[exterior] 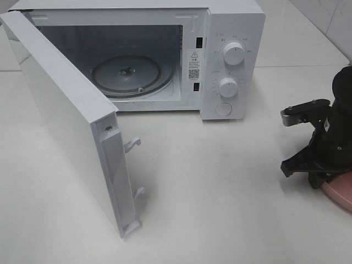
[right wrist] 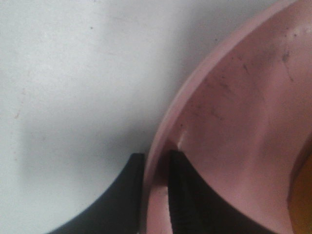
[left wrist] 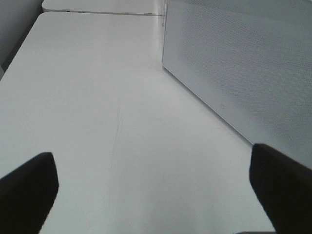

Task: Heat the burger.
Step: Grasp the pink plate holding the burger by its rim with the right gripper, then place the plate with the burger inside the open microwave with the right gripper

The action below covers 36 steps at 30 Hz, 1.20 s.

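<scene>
Right wrist view: fingers clamped on the plate rim, burger just past them.

The right gripper (right wrist: 157, 168) has its fingers (right wrist: 127, 195) closed on the rim of the pink plate (right wrist: 234, 122), one finger outside over the white table (right wrist: 73, 73) and the other inside the dish. A golden-brown sliver of the burger (right wrist: 304, 195) shows on the plate just beyond the inner finger; the rest is out of frame. The left gripper (left wrist: 153, 195) holds its fingers (left wrist: 24, 192) wide apart above the table. The microwave door (left wrist: 243, 63) stands open ahead of them, off to one side, well apart from the right gripper's fingers.
</scene>
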Each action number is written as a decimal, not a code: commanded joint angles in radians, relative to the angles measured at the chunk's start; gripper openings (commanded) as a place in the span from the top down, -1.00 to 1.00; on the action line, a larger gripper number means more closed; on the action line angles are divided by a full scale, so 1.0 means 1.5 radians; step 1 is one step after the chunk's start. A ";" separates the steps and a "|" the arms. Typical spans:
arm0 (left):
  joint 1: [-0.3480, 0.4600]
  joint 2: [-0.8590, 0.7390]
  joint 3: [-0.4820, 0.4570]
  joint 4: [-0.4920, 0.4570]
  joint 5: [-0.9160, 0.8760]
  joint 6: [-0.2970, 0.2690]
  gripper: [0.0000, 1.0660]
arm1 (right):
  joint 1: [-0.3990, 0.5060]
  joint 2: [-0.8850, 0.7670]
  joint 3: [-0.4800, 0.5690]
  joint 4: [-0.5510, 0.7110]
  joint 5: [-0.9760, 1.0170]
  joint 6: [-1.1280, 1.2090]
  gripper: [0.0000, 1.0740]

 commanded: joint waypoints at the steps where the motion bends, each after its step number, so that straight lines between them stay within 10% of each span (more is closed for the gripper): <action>1: -0.004 -0.016 0.001 -0.007 -0.011 -0.003 -0.88 | 0.009 -0.005 0.002 -0.013 0.025 0.021 1.00; 36: -0.004 -0.016 0.001 -0.007 -0.011 -0.003 -0.88 | 0.154 -0.059 0.002 -0.270 0.191 0.251 1.00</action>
